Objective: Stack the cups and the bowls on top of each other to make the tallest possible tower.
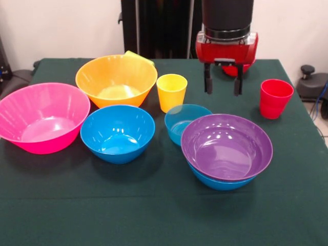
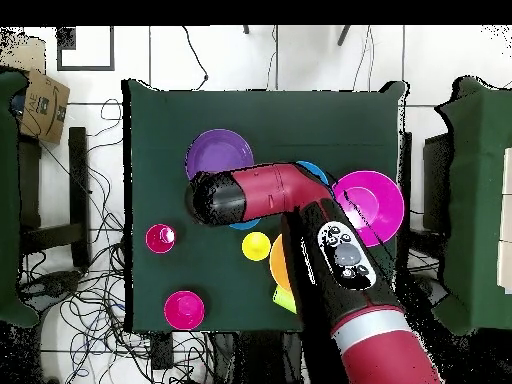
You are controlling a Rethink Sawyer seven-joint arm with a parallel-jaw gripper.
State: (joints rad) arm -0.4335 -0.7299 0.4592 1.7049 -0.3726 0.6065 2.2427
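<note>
Arm (image 2: 300, 215) reaches over table; jaws apart, empty, hanging between yellow cup (image 1: 171, 91) and red cup (image 1: 275, 98).

A robotics lab is showing here. A green-clothed table (image 2: 160, 120) is standing on a pale tiled floor (image 2: 330, 55), with loose black cables (image 2: 85, 290) trailing around it at 9 o'clock and 7 o'clock. A cardboard box (image 2: 42, 105) is sitting at 10 o'clock. Plain white walls (image 1: 61, 31) are backing the bench.
</note>
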